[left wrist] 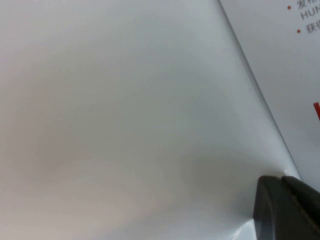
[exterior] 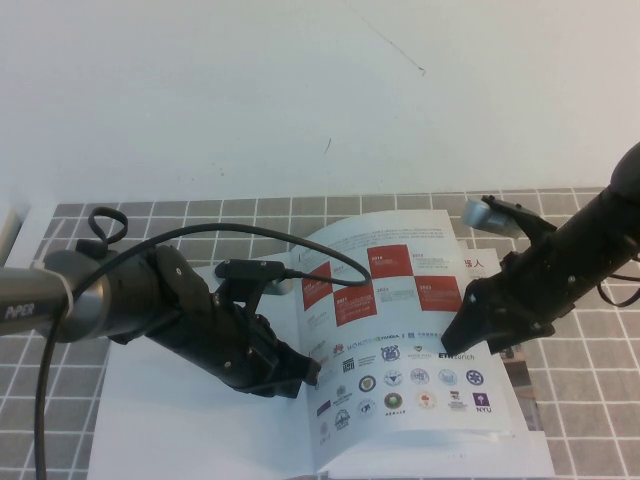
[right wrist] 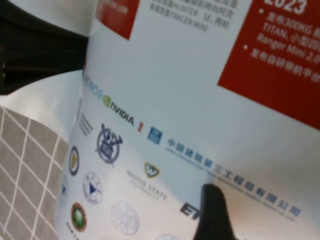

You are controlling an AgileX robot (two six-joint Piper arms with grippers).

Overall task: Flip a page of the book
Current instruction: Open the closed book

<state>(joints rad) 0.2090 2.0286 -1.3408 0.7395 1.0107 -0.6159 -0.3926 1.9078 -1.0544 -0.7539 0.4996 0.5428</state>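
High view: book (exterior: 200, 420) lies open on the tiled table (exterior: 590, 350). Page (exterior: 400, 330) with red checks and logos stands lifted and curved near the spine. Left pincer (exterior: 312, 372) sits at its lower left edge, shut and pressing down on the book. Right pincer (exterior: 455, 340) is at the right edge.
Left wrist: closed fingertips (left wrist: 287, 207) press on the page at the spine fold.
Right wrist: one finger (right wrist: 215, 212) lies over the logos, jaws spread wide.

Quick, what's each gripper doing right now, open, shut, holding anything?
Left gripper: at the lifted page's left edge by the book's spine, shut and pressing down on the book.
Right gripper: open, tip over the page's right side, holding nothing.
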